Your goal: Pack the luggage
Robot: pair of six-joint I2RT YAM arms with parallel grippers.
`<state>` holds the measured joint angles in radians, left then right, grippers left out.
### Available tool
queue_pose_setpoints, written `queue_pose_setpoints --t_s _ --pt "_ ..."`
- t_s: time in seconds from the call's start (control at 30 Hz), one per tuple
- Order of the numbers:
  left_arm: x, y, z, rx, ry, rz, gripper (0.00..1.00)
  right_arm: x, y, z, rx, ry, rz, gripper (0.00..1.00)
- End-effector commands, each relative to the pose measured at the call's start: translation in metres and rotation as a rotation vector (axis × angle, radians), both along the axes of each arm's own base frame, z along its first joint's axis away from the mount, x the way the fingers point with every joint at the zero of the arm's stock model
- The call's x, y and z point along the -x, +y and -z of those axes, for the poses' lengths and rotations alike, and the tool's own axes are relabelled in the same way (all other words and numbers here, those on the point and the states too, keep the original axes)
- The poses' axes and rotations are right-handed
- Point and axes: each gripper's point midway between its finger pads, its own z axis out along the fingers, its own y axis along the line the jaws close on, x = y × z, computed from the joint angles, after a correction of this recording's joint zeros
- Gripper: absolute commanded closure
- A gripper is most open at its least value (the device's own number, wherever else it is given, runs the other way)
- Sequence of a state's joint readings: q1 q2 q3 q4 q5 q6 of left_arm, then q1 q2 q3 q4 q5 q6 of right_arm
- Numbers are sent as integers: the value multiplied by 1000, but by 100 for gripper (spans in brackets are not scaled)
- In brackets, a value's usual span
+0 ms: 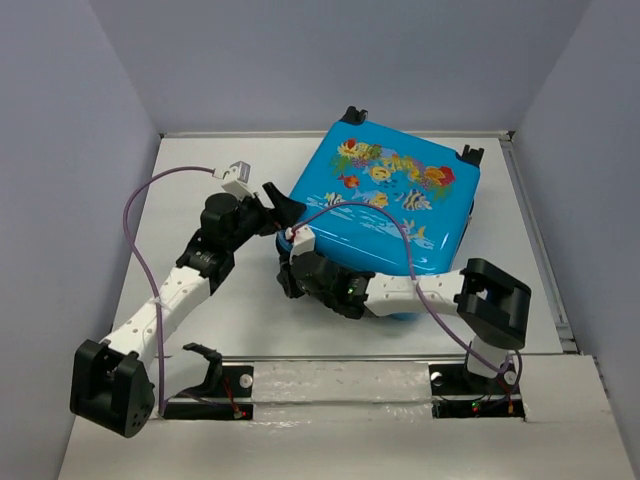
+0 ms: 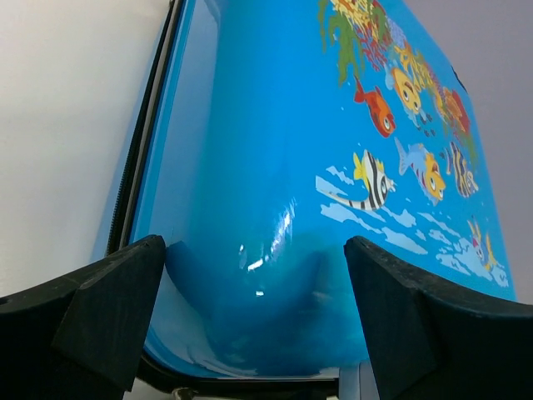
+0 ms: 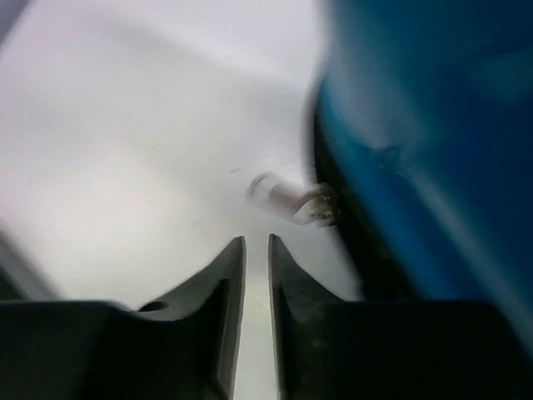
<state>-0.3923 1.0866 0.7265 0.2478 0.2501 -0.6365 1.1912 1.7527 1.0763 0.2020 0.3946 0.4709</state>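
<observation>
Your view: small bright-blue hard-shell suitcase with fish-and-coral print (image 1: 385, 200), shut, lying flat, printed shell up, on white table (image 1: 240, 330). Left gripper (image 2: 254, 258) at suitcase's left corner, fingers spread wide, straddling rounded corner; contact not discernible. Right gripper (image 3: 256, 242) low at suitcase's near-left edge, fingers parted by narrow slit, grasping nothing. Small metal zipper pull (image 3: 291, 200) just beyond its tips.
</observation>
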Motion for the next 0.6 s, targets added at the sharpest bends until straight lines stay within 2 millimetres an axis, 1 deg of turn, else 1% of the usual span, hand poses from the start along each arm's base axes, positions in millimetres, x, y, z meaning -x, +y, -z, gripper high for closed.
queue_pose_setpoints --t_s 0.0,0.03,0.07,0.1,0.17,0.2,0.23,0.27,0.3,0.37,0.4,0.43,0.47,0.5,0.53,0.57 --pt "29 -10 -18 -11 -3 104 1 75 15 -44 -103 143 -297 33" --pt "29 -7 -19 -24 -9 95 1 83 3 -71 -133 142 -316 24" --pt "26 -3 -17 -44 -7 69 1 89 -8 -78 -118 150 -329 14" --pt "23 1 -19 -62 -20 54 1 96 -24 -79 -77 170 -337 9" --pt "21 5 -19 -85 -25 37 1 94 -46 -100 -77 128 -299 3" --pt "18 10 -20 -101 -28 14 1 76 -72 -119 -83 99 -230 0" --pt "17 12 -20 -118 -38 4 1 64 -84 -139 -109 74 -193 0" --pt "16 17 -19 -135 -35 -17 1 49 -99 -152 -122 45 -143 0" --pt "15 18 -23 -142 -45 -23 1 7 -142 -170 -139 3 20 0" --pt "12 20 -25 -168 -57 -28 1 -39 -197 -183 -150 -35 216 0" --pt "10 21 -29 -171 -65 -33 1 -59 -231 -188 -149 -56 333 0" --pt "9 20 -31 -171 -68 -28 1 -93 -289 -186 -135 -67 517 0" --pt "10 18 -33 -170 -72 -19 1 -104 -317 -182 -124 -61 600 0" --pt "9 15 -35 -163 -71 -7 1 -113 -343 -173 -109 -37 669 0" --pt "9 14 -34 -162 -68 -1 1 -124 -389 -169 -117 -29 795 0" --pt "8 13 -35 -158 -66 1 1 -126 -408 -163 -117 -18 853 0"
